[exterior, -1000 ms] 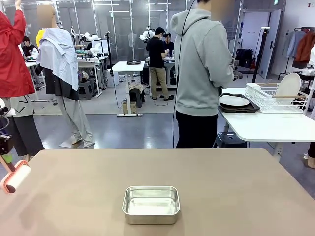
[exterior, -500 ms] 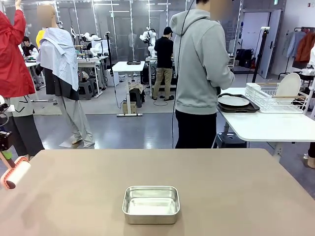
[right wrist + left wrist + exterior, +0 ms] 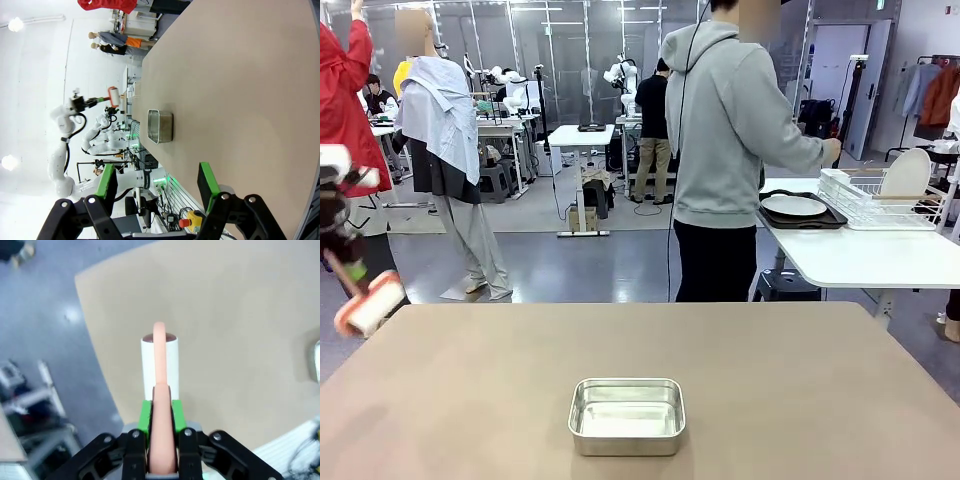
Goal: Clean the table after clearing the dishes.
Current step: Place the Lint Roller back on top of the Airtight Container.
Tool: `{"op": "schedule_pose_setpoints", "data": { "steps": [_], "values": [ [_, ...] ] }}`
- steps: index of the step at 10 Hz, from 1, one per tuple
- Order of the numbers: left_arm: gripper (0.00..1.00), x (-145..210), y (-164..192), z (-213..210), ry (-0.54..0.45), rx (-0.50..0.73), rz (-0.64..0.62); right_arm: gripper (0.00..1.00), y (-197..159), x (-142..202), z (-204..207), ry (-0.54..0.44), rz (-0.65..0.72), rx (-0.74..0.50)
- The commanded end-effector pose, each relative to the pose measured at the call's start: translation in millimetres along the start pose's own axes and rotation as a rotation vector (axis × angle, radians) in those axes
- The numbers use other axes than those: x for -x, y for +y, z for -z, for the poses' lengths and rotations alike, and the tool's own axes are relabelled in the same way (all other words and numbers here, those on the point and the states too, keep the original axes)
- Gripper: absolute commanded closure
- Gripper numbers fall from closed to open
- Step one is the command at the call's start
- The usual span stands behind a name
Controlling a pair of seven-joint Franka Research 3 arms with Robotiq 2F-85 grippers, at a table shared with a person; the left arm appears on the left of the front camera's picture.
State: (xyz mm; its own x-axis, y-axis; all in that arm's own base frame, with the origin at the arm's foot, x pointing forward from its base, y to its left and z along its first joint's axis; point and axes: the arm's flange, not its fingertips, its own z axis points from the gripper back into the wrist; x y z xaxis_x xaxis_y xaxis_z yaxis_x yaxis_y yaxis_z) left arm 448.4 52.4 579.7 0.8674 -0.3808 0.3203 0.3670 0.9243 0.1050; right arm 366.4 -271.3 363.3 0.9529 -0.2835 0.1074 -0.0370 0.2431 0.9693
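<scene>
the matte taupe table (image 3: 800,390) with rounded corners carries a small rectangular steel pan (image 3: 626,415), shiny and shallow, near the robot's edge. the left gripper (image 3: 161,410) is clamped on the salmon-red handle of a white cylindrical roller (image 3: 160,362), held above the table's corner; in the front view the roller (image 3: 370,303) is motion-blurred. the right gripper (image 3: 157,187) stands spread, nothing between its green pads. a white plate (image 3: 794,205) on a dark tray (image 3: 815,221) rests on the white side table (image 3: 870,255), partly hidden by the person (image 3: 730,150) in a grey hoodie.
</scene>
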Motion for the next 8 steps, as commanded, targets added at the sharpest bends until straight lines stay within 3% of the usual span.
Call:
{"op": "schedule_pose_setpoints", "data": {
  "steps": [1,3,5,7,8],
  "values": [
    [0.79,-51.6,-83.4,-57.4,-0.127,-0.111,0.481,0.19,4.3,3.2,0.5,0.007,0.004,0.001],
    [0.79,-74.4,-198.9,-68.4,-0.113,-0.098,0.937,0.19,4.3,3.2,0.5,0.007,0.004,0.001],
    [0.79,-68.7,-314.9,-57.5,-0.082,-0.06,1.307,0.19,4.3,3.2,0.5,0.007,0.004,0.001],
    [0.79,-52.3,-380.7,-37.0,-0.058,0.105,1.459,0.19,4.3,3.2,0.5,0.007,0.004,0.001],
    [0.79,-44.3,-398.5,-23.6,-0.008,0.114,1.496,0.19,4.3,3.2,0.5,0.007,0.004,0.001]
  ]
}}
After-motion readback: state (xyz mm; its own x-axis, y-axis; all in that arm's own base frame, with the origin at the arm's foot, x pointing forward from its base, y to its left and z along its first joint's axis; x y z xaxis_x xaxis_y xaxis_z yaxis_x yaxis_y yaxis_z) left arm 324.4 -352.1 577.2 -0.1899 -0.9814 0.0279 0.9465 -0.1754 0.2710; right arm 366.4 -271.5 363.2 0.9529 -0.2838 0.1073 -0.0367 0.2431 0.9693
